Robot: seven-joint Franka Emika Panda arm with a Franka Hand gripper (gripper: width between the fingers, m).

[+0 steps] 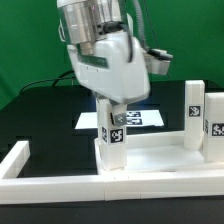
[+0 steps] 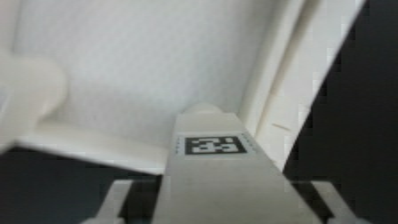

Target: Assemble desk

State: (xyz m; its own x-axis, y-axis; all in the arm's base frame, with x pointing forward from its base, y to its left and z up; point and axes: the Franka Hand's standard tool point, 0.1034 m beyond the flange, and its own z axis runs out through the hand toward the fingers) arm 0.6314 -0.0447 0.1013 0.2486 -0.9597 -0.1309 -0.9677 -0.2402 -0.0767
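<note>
1. White plastic desk top [image 1: 160, 165] lies flat on the black worktop [image 1: 40, 115], in the 4 o'clock part of the exterior view; its raised rim [image 2: 285, 80] shows in the wrist view as a pale ridge beside the dark worktop.
2. Pincer [image 1: 113, 110] is narrowed onto a short square leg [image 1: 111, 135]: in the wrist view the two fingers [image 2: 128, 200] flank the leg's sides with no visible gap, the printed tag [image 2: 214, 144] lying just ahead of them. Judged as a grip on the leg.
3. Held leg stands upright over the desk top's corner, toward 6 o'clock from the scene's centre in the exterior view. Whether its foot is seated in a socket cannot be told.
4. Two further legs [image 1: 193, 112] [image 1: 216, 128] stand upright at 3 o'clock of the held leg, well apart from it.
5. Marker board [image 1: 145, 118] lies behind, at 12 o'clock of the desk top; a white fence bar [image 1: 18, 160] runs at 9 o'clock.
6. Risks, as judgement:
   - the grip sits high on the leg, so a slight tilt could jam the foot against the socket edge;
   - twisting or pressing off-axis could drag the loose desk top across the worktop;
   - smooth plastic may slip between the fingers under torque;
   - a wide swing toward 3 o'clock could topple the standing legs.
</note>
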